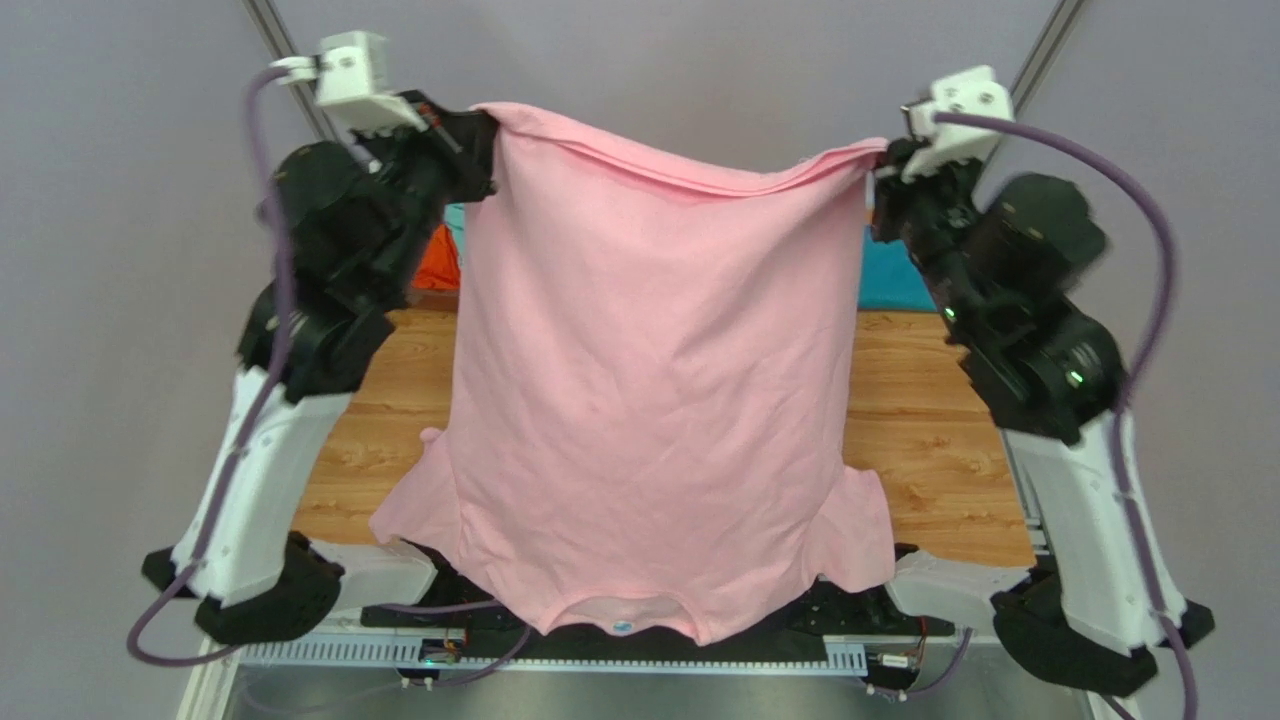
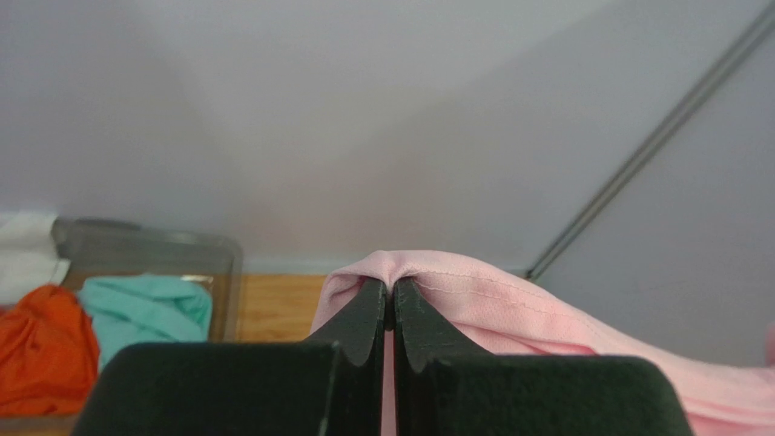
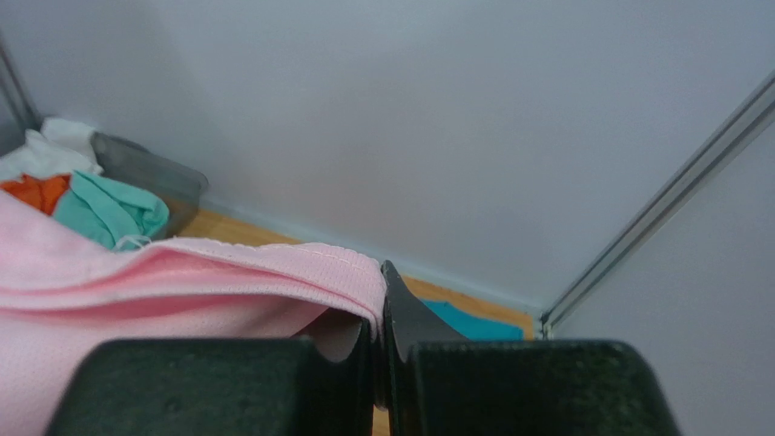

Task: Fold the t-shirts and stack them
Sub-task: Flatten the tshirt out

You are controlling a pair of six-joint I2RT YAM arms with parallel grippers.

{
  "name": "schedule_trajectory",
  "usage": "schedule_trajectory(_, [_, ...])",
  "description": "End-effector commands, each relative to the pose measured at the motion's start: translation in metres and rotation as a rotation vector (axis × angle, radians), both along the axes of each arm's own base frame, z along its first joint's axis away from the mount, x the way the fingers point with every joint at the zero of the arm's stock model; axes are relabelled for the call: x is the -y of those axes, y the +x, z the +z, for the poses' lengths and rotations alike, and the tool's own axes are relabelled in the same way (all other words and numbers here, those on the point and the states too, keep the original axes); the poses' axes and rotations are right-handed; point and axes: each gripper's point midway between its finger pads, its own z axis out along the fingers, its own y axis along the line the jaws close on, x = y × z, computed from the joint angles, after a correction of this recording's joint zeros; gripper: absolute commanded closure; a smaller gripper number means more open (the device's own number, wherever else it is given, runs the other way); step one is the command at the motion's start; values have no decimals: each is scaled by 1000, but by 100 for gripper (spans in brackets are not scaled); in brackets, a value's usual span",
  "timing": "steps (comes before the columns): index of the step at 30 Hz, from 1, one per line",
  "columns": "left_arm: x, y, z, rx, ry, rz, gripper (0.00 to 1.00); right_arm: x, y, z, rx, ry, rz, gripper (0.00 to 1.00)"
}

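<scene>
pink tee hung upside down, both hem corners pinched

nearest the arm bases: the blue neck label [image 1: 621, 623] and collar of the pink t-shirt [image 1: 654, 375] hang lowest, sleeves drooping either side; so it is held by the hem, likely to let the cloth drop open and flat before it is laid on the surface [image 1: 932, 450] for folding; left end effector [image 2: 391, 295] pressed together on one hem corner, cloth bunched over its tips; right end effector [image 3: 380, 291] pinching the other corner the same way; arms spread wide, hem pulled across between them with a slight sag

hidden: the shirt screens the middle of the surface, so what lies under it is unknown; collar touching down or hanging free, cannot tell

farther back: orange tee [image 2: 45, 350], mint-green tee [image 2: 150, 309] and white tee [image 2: 23, 254] heaped unfolded at a grey bin [image 2: 182, 250], inside or against it unclear; teal-blue tee [image 3: 468, 322] only a sliver, far right
</scene>
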Motion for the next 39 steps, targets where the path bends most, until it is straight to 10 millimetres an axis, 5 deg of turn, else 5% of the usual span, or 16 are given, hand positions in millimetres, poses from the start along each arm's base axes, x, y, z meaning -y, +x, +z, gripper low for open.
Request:
schedule_trajectory(1, [5, 104, -132, -331, 158, 215, 100, 5, 89, -99, -251, -46, -129, 96])
schedule_trajectory(2, [16, 119, -159, -389, 179, 177, 97, 17, 117, -136, -343, -43, -157, 96])
schedule_trajectory(3, [20, 145, -210, -493, 227, 192, 92, 4, 130, -165, -417, -35, -82, 96])
schedule_trajectory(5, [30, 166, -258, -589, 269, 178, 76, -1, 149, -232, -562, -64, -36, 94])
schedule_trajectory(6, [36, 181, -301, -678, 321, 185, 65, -4, 166, -276, -655, -88, -41, 91])
schedule_trajectory(9, [49, 196, -361, -815, 389, 162, 1, -11, 189, -352, -843, -50, -26, 76])
schedule_trajectory(10, [50, 198, -372, -848, 400, 153, 0, -11, 190, -371, -912, -34, -30, 56])
schedule_trajectory(11, [52, 198, -380, -875, 405, 150, 0, -10, 198, -363, -919, -18, -46, 41])
schedule_trajectory(13, [49, 194, -397, -928, 435, 157, 0, -6, 195, -389, -1023, -31, -85, 19])
schedule_trajectory(16, [43, 182, -407, -959, 427, 168, 0, -2, 190, -388, -1026, -19, -120, 0])
schedule_trajectory(23, [46, 135, -413, -1030, 352, 74, 0, -13, 148, -377, -1031, 105, -65, 0])
schedule_trajectory(24, [48, 127, -403, -1012, 329, 51, 0, -16, 143, -376, -1029, 119, -47, 0])
schedule_trajectory(31, [44, 34, -427, -1069, 299, -29, 0, -43, 105, -401, -1068, 123, 97, 0])
schedule_trajectory(32, [50, 19, -416, -1041, 256, -73, 0, -44, 103, -406, -1082, 116, 102, 0])
schedule_trajectory(33, [44, -2, -440, -1098, 265, -78, 0, -45, 103, -415, -1102, 111, 99, 0])
schedule_trajectory(39, [23, -79, -488, -1196, 139, -114, 0, -55, 107, -440, -1141, 95, 106, 0])
